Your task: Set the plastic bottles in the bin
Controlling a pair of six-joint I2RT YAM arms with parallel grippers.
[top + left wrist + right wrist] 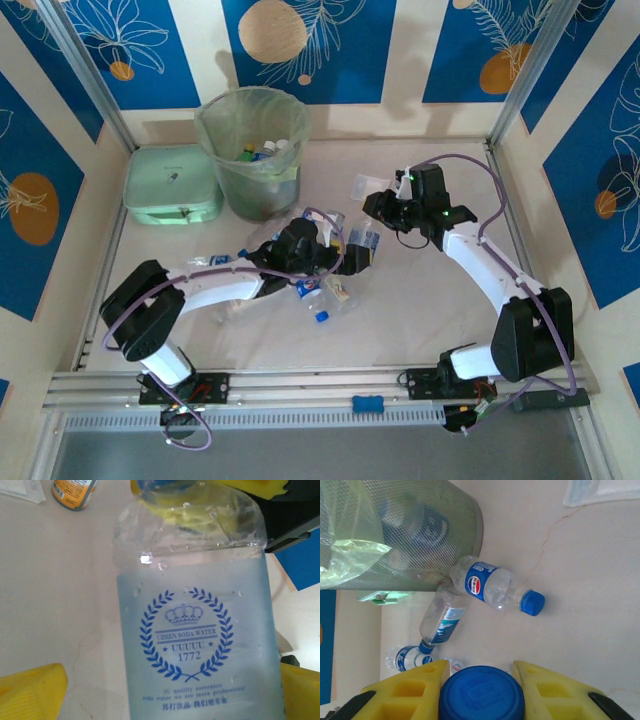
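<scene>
A: Left gripper point(172, 682)?
B: Fingers apart, astride a clear bottle point(200, 630) with a blue crown label. There is a gap at the lower-left finger; the lower-right finger sits at the bottle's edge. Orange-labelled jar point(75, 492) at upper left.
A: Right gripper point(480, 672)?
B: Clamped on a blue cap point(481, 694), bottom centre of its wrist view.
A: Bin point(228, 165)?
B: Upright, upper left of the top view, a few binned bottles point(265, 152) inside. Mint green box point(172, 185) just beside it, on the left.
A: Loose ones?
B: A blue-capped bottle point(495, 587) lies mid-frame, near the bin's foot. A teal-labelled bottle point(442, 620) lies just below it.
</scene>
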